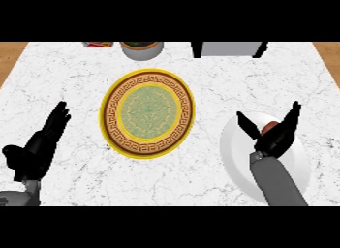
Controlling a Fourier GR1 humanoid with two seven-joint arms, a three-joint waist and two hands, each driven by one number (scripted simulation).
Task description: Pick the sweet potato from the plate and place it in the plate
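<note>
Worktop point(72, 77), white marble.
Rear edge: small red box point(97, 44), label too small to read; grey pot point(142, 49); grey appliance point(229, 48).
Centre: patterned plate point(115, 104), yellow rim.
Right: white plate point(233, 150) bearing sweet potato point(270, 127), mostly hidden.
Right robot hand point(276, 140): spread wide, thumb and fingers either side of sweet potato.
Left robot hand point(37, 150): open, resting at left.

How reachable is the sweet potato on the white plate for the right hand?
Probably yes: the right hand is open over the white plate, the sweet potato showing between its thumb and fingers.
</note>
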